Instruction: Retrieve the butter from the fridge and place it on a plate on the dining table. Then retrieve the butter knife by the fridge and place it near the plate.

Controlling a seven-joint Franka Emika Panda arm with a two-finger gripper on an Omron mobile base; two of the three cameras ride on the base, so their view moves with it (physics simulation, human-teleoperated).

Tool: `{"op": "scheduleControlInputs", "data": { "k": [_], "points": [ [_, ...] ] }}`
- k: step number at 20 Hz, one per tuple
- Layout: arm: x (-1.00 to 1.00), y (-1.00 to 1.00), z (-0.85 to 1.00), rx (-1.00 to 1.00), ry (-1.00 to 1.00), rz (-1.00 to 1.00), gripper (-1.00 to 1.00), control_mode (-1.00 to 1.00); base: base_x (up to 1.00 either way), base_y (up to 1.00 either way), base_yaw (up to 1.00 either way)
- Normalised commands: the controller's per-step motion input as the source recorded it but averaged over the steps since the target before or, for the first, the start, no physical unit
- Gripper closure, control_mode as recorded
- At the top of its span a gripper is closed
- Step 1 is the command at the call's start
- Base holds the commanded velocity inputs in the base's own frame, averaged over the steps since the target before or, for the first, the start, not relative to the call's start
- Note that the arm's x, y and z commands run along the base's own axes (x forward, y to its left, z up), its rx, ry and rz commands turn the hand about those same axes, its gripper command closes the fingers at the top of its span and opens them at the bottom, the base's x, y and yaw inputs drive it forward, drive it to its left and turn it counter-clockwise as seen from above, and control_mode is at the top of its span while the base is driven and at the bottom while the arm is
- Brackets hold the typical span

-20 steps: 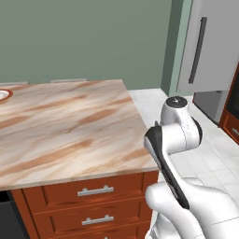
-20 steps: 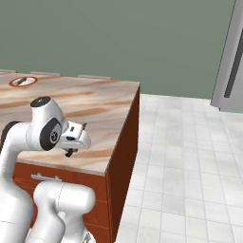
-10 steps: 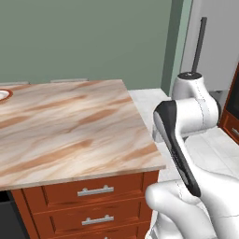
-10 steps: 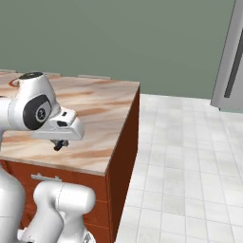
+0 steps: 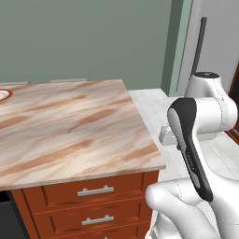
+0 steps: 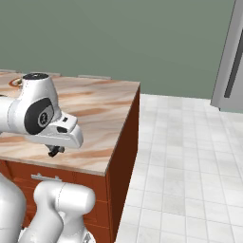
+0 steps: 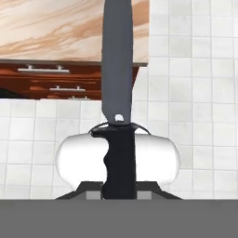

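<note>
White tiled floor (image 6: pixel 190 156) spreads below a green wall (image 5: pixel 84 39); wooden drawers (image 5: pixel 93 200) with metal handles (image 5: pixel 95 191) stand on it.

The slim dark butter knife (image 7: pixel 118 93) points lengthwise from the clamped end effector (image 7: pixel 119 188).

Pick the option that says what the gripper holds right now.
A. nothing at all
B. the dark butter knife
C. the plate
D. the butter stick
B: the hand view shows the gripper shut on the handle of the dark butter knife, whose blade runs up the picture over the white tiled floor toward the dining table.
</note>
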Motion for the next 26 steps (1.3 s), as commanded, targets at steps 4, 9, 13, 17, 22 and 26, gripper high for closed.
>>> {"op": "scheduleControlInputs", "data": {
  "k": [4, 9, 13, 17, 22, 26],
  "points": [
    [-0.03, -0.07, -0.1, -0.01, -0.14, 0.0, 1.0, -1.0, 0.0, 0.0, 0.0],
    [0.0, -0.09, -0.13, -0.04, -0.01, -0.01, 1.0, -1.0, 0.0, 0.0, 0.0],
    [0.0, 0.0, 0.0, 0.0, 0.0, 0.0, 1.0, -1.0, 0.0, 0.0, 0.0],
    [0.0, 0.0, -0.01, 0.0, 0.0, -0.01, 1.0, 1.0, 0.0, -0.08, 0.0],
    [0.0, 0.0, 0.0, 0.0, 0.0, 0.0, 1.0, 1.0, 0.0, -0.64, 0.0],
    [0.0, 0.0, 0.0, 0.0, 0.0, 0.0, 1.0, 1.0, 0.0, -1.0, 0.0]
  ]
}}
